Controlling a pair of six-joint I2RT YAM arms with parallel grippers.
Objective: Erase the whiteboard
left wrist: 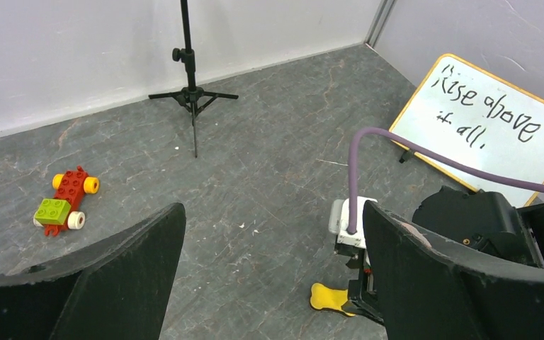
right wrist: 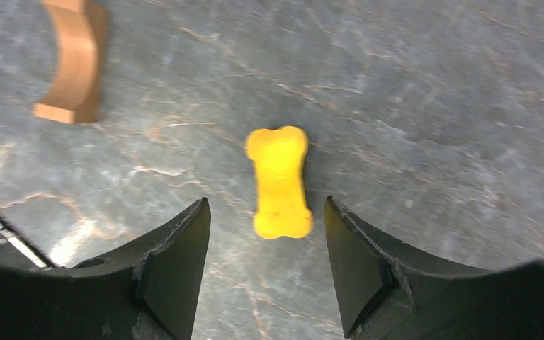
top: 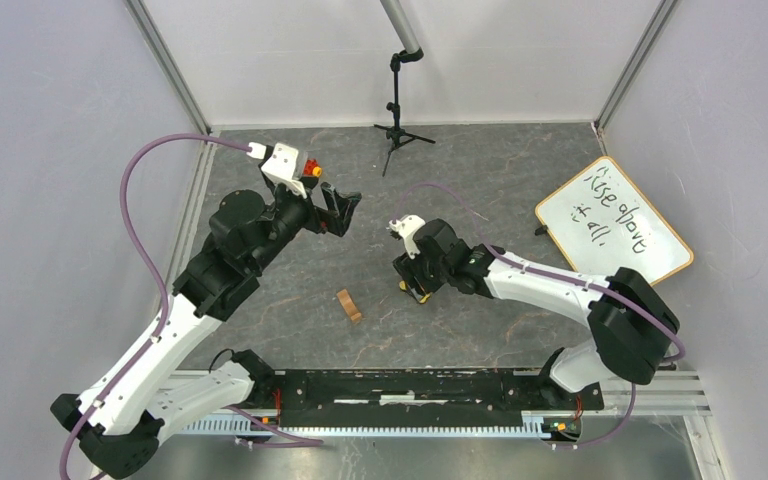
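Observation:
The whiteboard (top: pixel 614 219) lies at the far right with dark handwriting on it; it also shows in the left wrist view (left wrist: pixel 491 129). My right gripper (top: pixel 415 287) hangs open over the table's middle, just above a yellow bone-shaped piece (right wrist: pixel 278 181) that lies between its fingertips (right wrist: pixel 184 234), untouched. The piece also shows in the left wrist view (left wrist: pixel 329 297). My left gripper (top: pixel 345 208) is open and empty, held high at the left-centre, far from the whiteboard.
A tan wooden block (top: pixel 349 305) lies near the table's front middle, left of the right gripper. A red, green and yellow brick toy car (left wrist: pixel 64 201) sits toward the back, left of centre. A black tripod stand (top: pixel 398 125) stands at the back.

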